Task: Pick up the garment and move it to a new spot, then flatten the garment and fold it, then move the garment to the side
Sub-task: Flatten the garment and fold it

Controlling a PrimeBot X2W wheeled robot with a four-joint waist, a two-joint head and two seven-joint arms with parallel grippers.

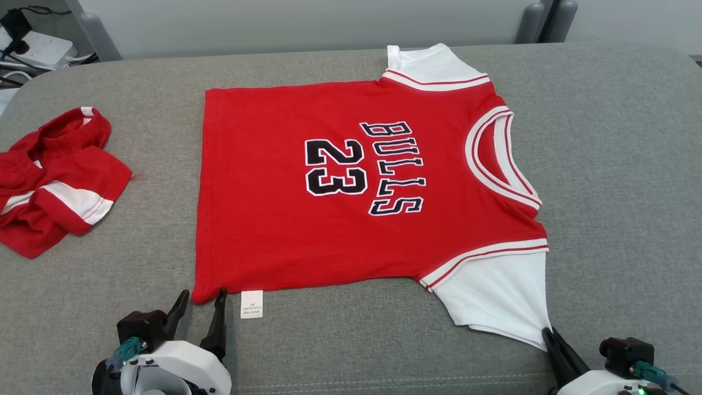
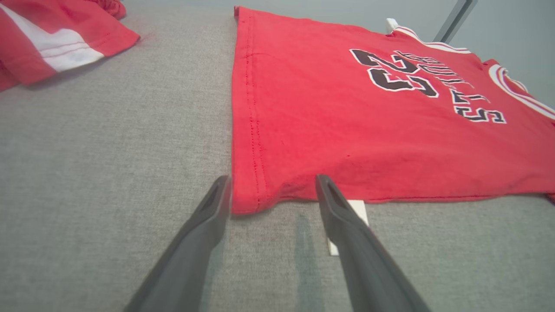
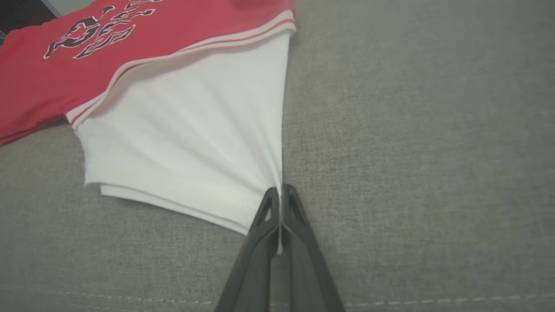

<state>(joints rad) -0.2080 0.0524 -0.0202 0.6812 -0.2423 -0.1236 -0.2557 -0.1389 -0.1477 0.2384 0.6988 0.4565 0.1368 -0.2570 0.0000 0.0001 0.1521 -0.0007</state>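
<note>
The garment (image 1: 263, 197) is a red jersey with white sleeves and "BULLS 23" in black, spread flat on the grey cushion (image 1: 614, 164), neck to the right. My left gripper (image 1: 202, 296) stands open at the jersey's near left hem corner (image 2: 249, 195), one finger on each side of it, not closed. The right gripper (image 1: 548, 334) is shut on the corner of the near white sleeve (image 3: 195, 143), and the cloth is drawn taut into folds toward its tips (image 3: 279, 195). A small white label (image 1: 252, 304) sticks out from the jersey's near side edge.
A second red and white garment (image 1: 52, 175) lies crumpled at the cushion's left side. Cables and a white box (image 1: 33, 46) sit past the far left corner. Grey posts (image 1: 543, 19) stand behind the cushion.
</note>
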